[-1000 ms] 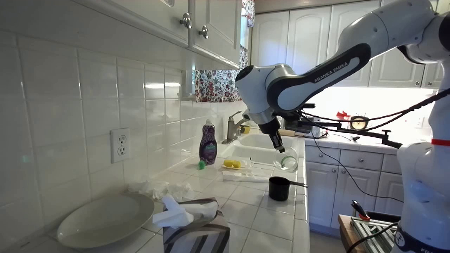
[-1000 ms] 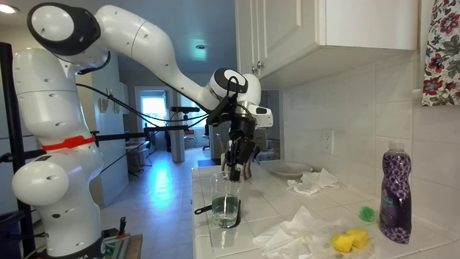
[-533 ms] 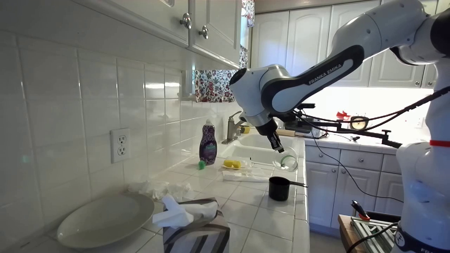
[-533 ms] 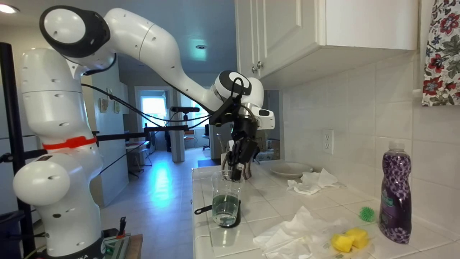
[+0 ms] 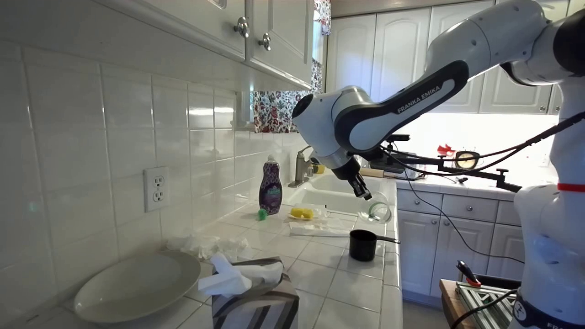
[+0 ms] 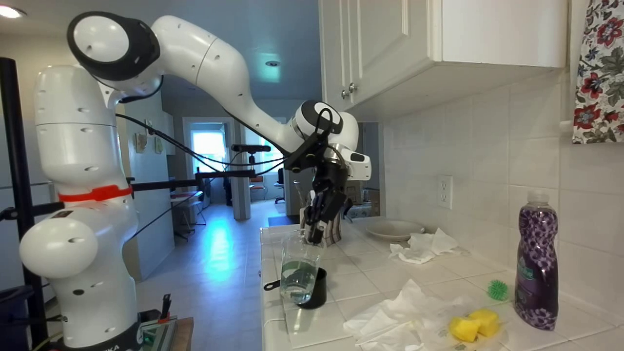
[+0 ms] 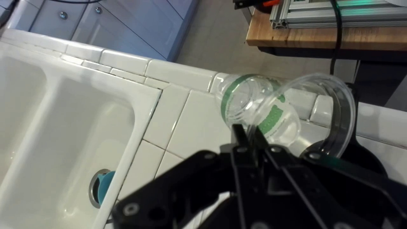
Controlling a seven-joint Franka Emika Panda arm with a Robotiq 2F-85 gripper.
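counter (image 5: 315, 251) is under all of it. one arm (image 6: 222, 68) only, so no nearer one to pick; it reaches in from 10 o'clock in an exterior view. sink (image 7: 144, 93) is at 9 o'clock from the gripper (image 7: 249, 129) in the wrist view. cup (image 6: 295, 268), clear with green print, is at 7 o'clock from the gripper in an exterior view; long axis close to 12-6, top leaning slightly toward 1. in the wrist view it's at 2, mouth looks turned toward 3, base toward 10. contents: can't tell. pot (image 5: 362, 249), black, upright on the counter, is at 6 o'clock from the gripper in both exterior views and just past 3 in the wrist view, so on the cup's mouth side. cup and pot: near, look apart, cup rim higher. handle (image 5: 388, 239) points to 3 in an exterior view. gripper: fingers together, only a sliver between the fingertips (image 7: 239, 132), pinching the cup's thin wall close to the rim.
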